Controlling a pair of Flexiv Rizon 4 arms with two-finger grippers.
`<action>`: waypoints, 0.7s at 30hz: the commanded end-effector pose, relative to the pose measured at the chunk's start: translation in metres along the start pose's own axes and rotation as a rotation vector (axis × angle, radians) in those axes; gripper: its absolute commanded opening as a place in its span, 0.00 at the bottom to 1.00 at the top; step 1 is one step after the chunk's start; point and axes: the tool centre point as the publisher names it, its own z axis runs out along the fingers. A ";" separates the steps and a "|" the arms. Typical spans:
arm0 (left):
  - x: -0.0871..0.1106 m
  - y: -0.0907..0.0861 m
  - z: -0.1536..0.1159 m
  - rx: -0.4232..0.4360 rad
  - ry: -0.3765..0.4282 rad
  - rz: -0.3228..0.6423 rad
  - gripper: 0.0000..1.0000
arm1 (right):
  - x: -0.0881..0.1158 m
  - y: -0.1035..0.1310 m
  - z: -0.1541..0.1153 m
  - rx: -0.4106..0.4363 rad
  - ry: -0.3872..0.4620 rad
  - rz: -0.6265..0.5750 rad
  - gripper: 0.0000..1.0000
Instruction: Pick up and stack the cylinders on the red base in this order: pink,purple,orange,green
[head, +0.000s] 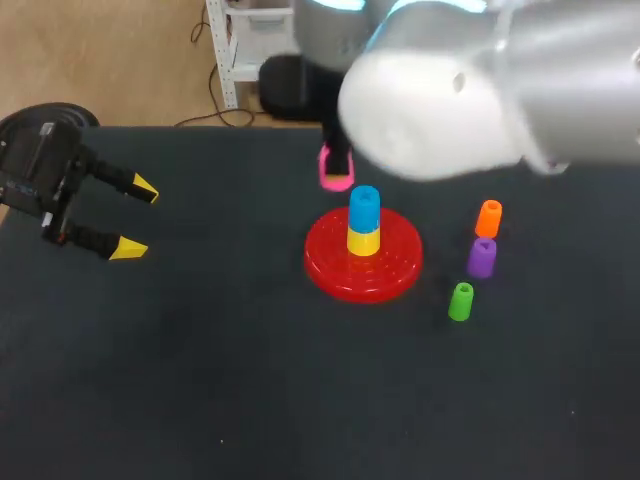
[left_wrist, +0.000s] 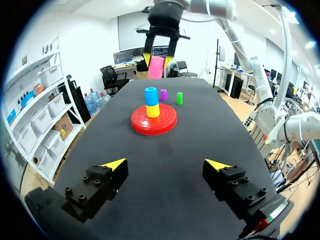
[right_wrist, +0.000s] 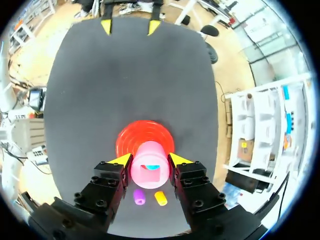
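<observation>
Your right gripper (right_wrist: 149, 159) clamps the pink cylinder (right_wrist: 148, 152).
It's over the red base (head: 335, 272); left gripper (head: 138, 218) wide, at base's 9 o'clock.

A robotics lab: shelving (left_wrist: 46, 95), monitors (left_wrist: 125, 56), robot arms (left_wrist: 263, 95).

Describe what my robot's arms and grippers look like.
Both grippers are black, blocky two-finger units with visible screws and wedge-shaped bright yellow tips: the left gripper and the right gripper. The right arm is smooth, rounded, white and silver-grey; the left arm ends in a black round wrist.
</observation>
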 end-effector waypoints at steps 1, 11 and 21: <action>0.001 -0.001 0.000 -0.004 -0.003 0.003 1.00 | 0.012 -0.014 -0.002 -0.061 -0.023 0.015 0.00; 0.001 -0.001 0.000 -0.004 -0.003 0.003 1.00 | 0.026 -0.019 0.029 -0.117 0.026 0.062 0.00; 0.001 -0.001 0.000 -0.004 -0.003 0.003 1.00 | 0.032 -0.020 0.045 -0.132 0.024 0.084 0.00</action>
